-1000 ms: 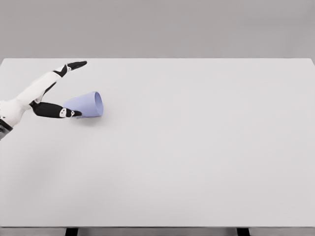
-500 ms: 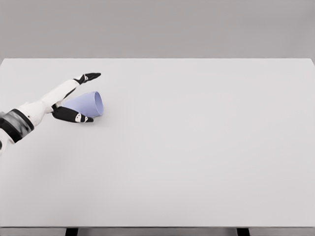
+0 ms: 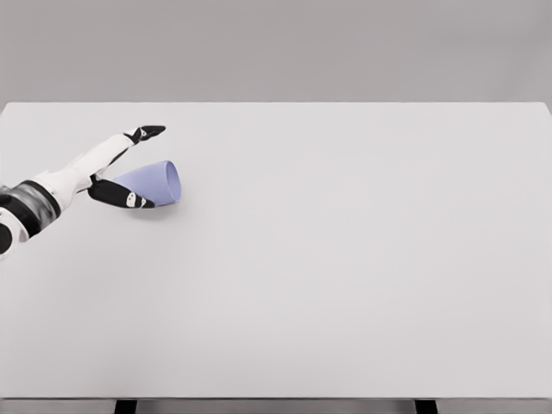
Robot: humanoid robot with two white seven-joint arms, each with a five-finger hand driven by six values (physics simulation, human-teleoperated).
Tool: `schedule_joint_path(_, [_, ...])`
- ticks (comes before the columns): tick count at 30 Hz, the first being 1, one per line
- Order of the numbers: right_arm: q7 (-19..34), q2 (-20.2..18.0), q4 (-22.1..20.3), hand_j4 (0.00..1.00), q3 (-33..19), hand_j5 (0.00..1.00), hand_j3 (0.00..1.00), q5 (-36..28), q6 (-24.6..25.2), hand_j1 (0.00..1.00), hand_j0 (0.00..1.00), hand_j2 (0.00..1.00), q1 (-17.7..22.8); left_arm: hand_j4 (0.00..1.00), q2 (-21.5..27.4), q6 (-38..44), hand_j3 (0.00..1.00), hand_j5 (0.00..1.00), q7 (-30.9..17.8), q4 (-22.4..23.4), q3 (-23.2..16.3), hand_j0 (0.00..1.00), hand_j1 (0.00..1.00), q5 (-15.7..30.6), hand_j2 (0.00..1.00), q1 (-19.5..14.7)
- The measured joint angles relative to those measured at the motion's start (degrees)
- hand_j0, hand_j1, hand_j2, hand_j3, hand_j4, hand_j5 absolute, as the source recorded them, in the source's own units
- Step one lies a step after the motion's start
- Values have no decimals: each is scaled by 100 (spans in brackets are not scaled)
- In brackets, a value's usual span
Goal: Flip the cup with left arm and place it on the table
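White forearm casing enters from the picture's left edge, and the left hand point(image 3: 121, 168) at its end is spread wide, with the long black-tipped fingers point(image 3: 145, 132) reaching up and to the right above the cup and the dark thumb point(image 3: 122, 196) lying low along the cup's near side. Compared with a second ago, the hand has travelled right so that it brackets the cup rather than trailing behind its base; over the last half second it has eased back a little to the left and the thumb has settled closer against the wall of the cup. Nothing is clamped yet: the fingers above stand clearly apart from the cup, and whether the thumb actually touches it cannot be told from this view. The lavender paper cup point(image 3: 153, 183) lies on its side on the white table point(image 3: 345, 259), in the far left part of the surface, its narrow base toward the hand and its open mouth facing right; it has not shifted across the three moments. That suggests the approach is nearly finished and the grasp is the step in hand, with closing the fingers, lifting, turning the cup and setting it down all still ahead. To the right the tabletop stretches away, and the right arm does not appear anywhere.
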Motion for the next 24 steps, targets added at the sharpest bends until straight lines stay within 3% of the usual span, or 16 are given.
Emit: schedule_joint_path(24, [0, 0, 0, 100, 0, 100, 100, 0, -1, 100, 100, 100, 0, 100, 280, 191, 100, 100, -21, 83, -1270, 100, 100, 7, 100, -984])
